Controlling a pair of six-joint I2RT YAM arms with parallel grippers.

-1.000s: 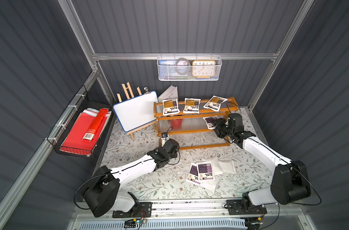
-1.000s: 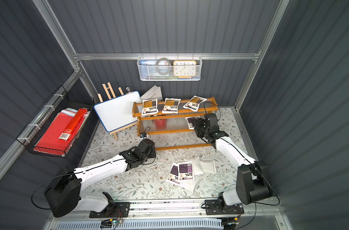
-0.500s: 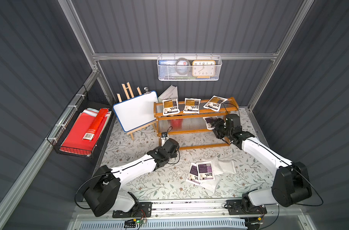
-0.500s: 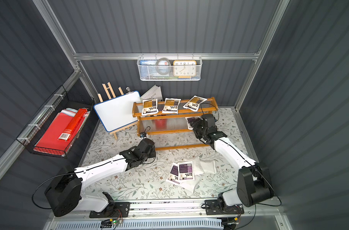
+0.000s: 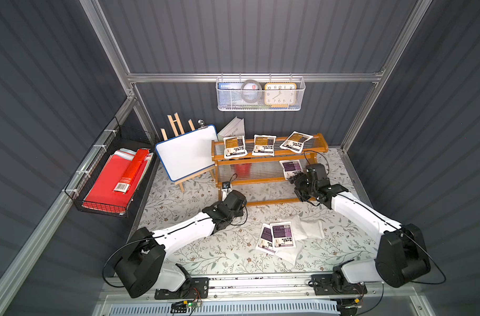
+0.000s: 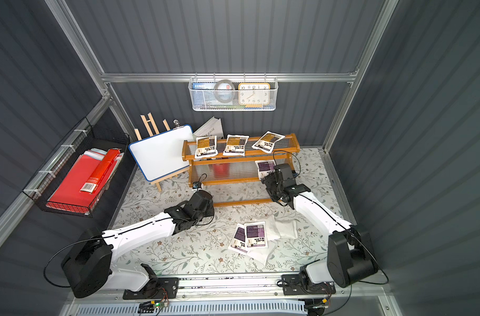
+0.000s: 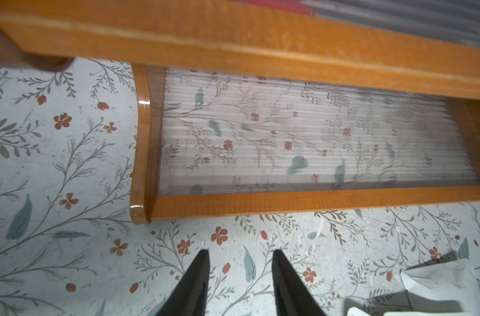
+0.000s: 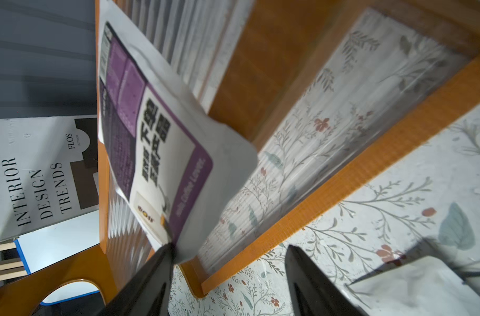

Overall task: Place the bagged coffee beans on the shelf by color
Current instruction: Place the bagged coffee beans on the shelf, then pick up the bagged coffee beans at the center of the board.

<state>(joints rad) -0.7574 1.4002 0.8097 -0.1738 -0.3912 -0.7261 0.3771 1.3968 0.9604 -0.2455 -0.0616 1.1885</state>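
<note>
Entry, both top views.
- Shelf (image 5: 249, 180): three-tier wooden rack at the back of the floral mat (image 5: 192, 246).
- Top tier: three orange-label pouches (image 5: 264, 145) in a row, faces up.
- Middle tier, robot's right end: one purple pouch (image 5: 291, 167), face up, alone on its tier.
- Bottom tier: nothing on it that shows.
- Right gripper (image 5: 293, 181): just beside the near edge of the purple pouch.
- Pile (image 5: 288, 235) on the mat, in front of the shelf and well apart from it: two purple-label pouches face up. The others show plain white backs, so their colours cannot be read.

Left wrist view.
- Left gripper (image 7: 238, 253): fingers parted, nothing between them. It sits over the mat, just short of the bottom tier's front rail, near one end of it.

Right wrist view.
- Right gripper: fingers spread wide, nothing between them.
- One fingertip (image 8: 167, 246) touches a corner of the purple pouch.
- The pouch lies tilted, with that corner overhanging the middle tier's front rail.

Step, as judged: the orange row looks complete and the purple row has begun. Letting go of its first pouch is the step in hand.

Next move calls for:
- Drawing the right gripper straight back, so the touching fingertip does not drag the overhanging pouch off the rail.
- Taking a face-up purple pouch from the pile for the spot beside it.
- Turning the white-backed pouches over before they can be sorted.
</note>
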